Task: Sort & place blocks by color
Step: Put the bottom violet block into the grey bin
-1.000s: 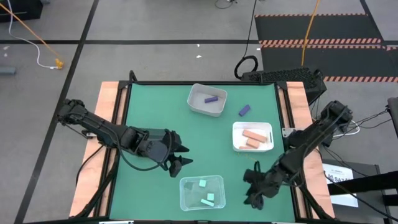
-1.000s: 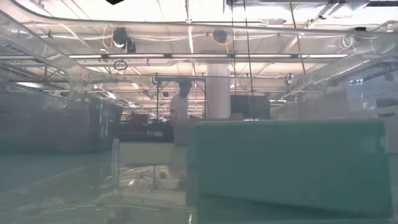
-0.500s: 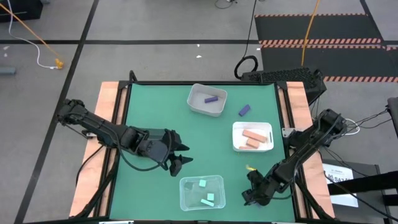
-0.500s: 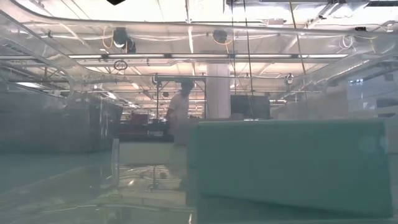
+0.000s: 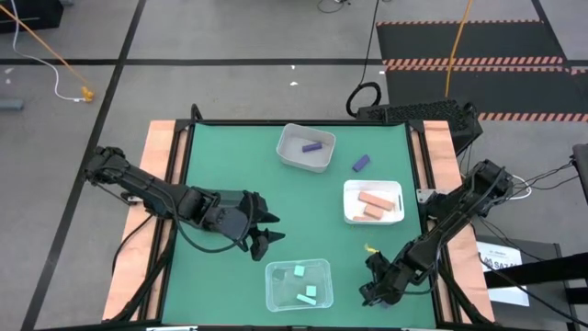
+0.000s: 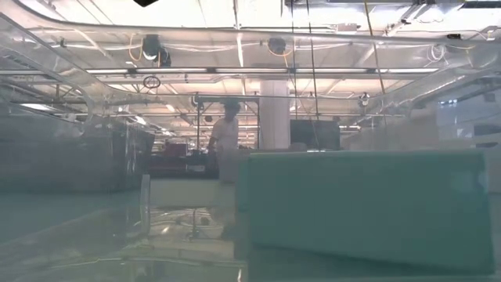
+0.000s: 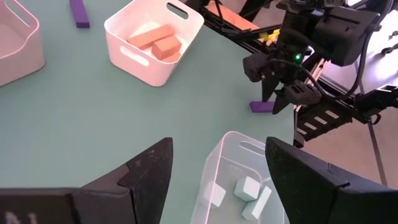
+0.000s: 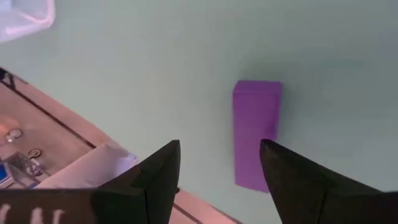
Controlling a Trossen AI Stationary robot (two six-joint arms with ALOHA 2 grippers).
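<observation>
Right end effector [image 5: 375, 287] is low over the green tabletop [image 5: 230, 165], just beside the clear tray [image 5: 298, 284] on the side facing the right arm's base. Fingers spread, holding nothing.

Key relation: a purple bar [image 8: 255, 132] lies flat on the tabletop directly ahead of the right end effector's fingers [image 8: 292, 174], not yet between them. In the right wrist view its long axis runs roughly along the reach direction, so the spread fingers would straddle its narrow width. My read: advance and descend, then close.

The left wrist view confirms it: the same purple bar [image 7: 262, 106] sits just under the right end effector [image 7: 277, 87], beyond the clear tray [image 7: 233, 163].

Left end effector [image 5: 262, 230] hovers near the clear tray's far-left corner, fingers spread, empty. It's farther from that bar, so the right arm is the one to take it.

Other blocks, relative to the clear tray:
- mint blocks [image 5: 305, 292] inside it
- three salmon pieces [image 5: 371, 203] in the white tray [image 5: 371, 219] beyond it
- one purple bar [image 5: 312, 146] in the grey tray [image 5: 303, 158] farther back
- a loose purple bar [image 5: 360, 163] on the tabletop between the grey and white trays
- a small yellow bit [image 5: 367, 247] close by, shape unclear

Hidden or unclear:
- The high view doesn't show the target bar; the right end effector covers it.
- The low view looks through the clear tray and shows no useful detail.
- No black tray in view.
</observation>
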